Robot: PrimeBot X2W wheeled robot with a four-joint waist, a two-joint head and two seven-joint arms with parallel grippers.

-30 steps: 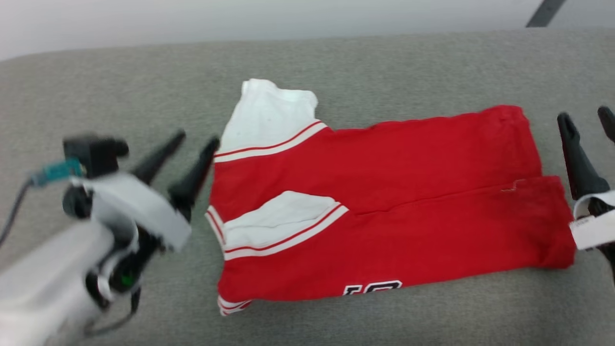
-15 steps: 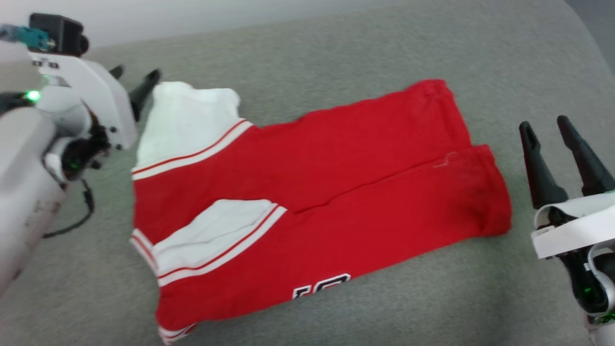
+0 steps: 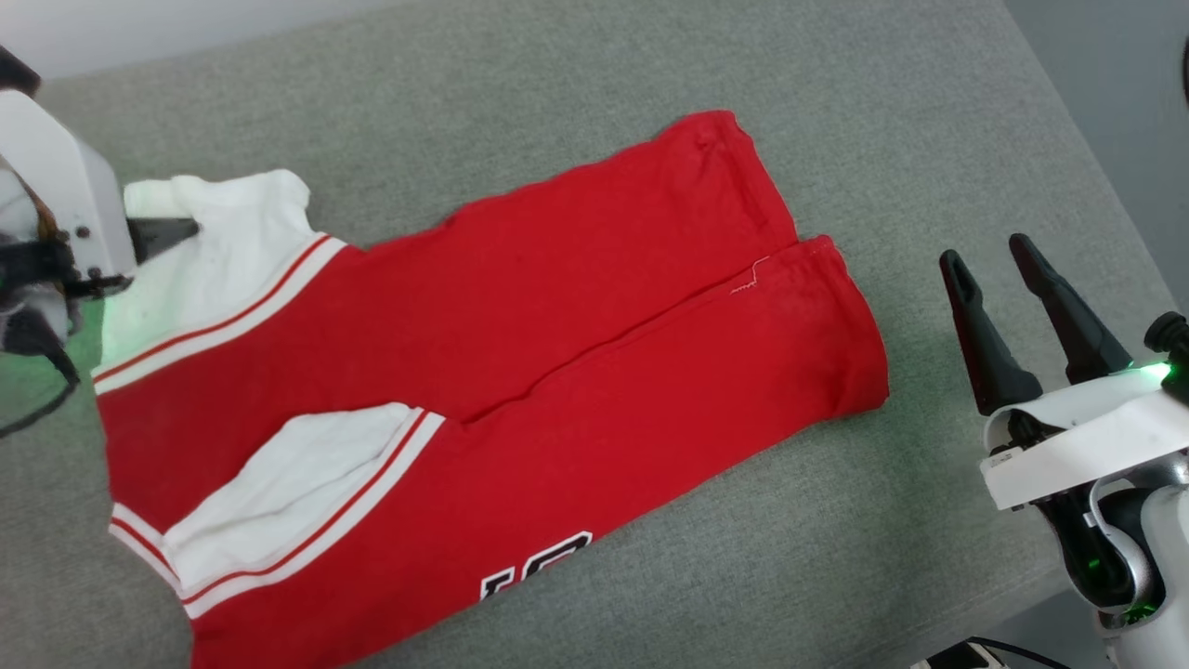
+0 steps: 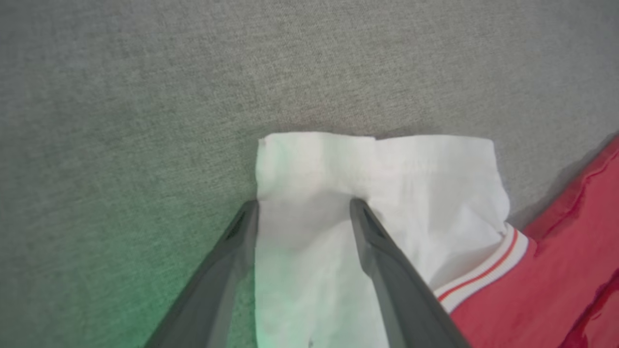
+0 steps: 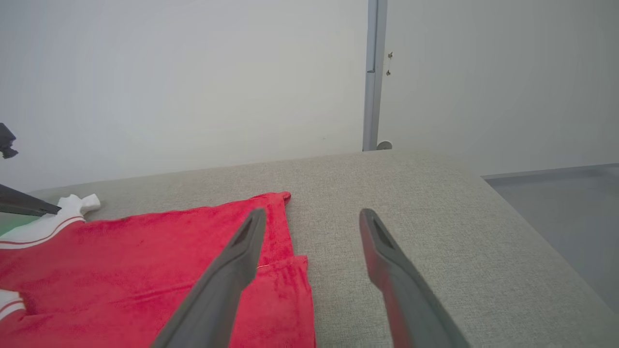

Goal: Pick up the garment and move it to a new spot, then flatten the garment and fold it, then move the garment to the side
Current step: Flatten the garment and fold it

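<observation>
Red jersey (image 3: 557,353), white sleeves (image 3: 223,242), red-and-white striped trim (image 3: 214,321); black white-outlined lettering (image 3: 536,564) lower centre of frame. Grey woven upholstery (image 3: 576,84) beneath. Lower right: right gripper (image 3: 986,248), black fingers (image 3: 985,344), white housing (image 3: 1068,446), green light (image 3: 1152,372).

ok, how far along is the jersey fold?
Done: jersey lies flat on the grey cushion, sides folded in lengthwise. In hand: left gripper, open, over the white sleeve, gripping nothing; right gripper open beside the hem. Left: likely tucking the sleeve, final fold, moving it aside.
</observation>
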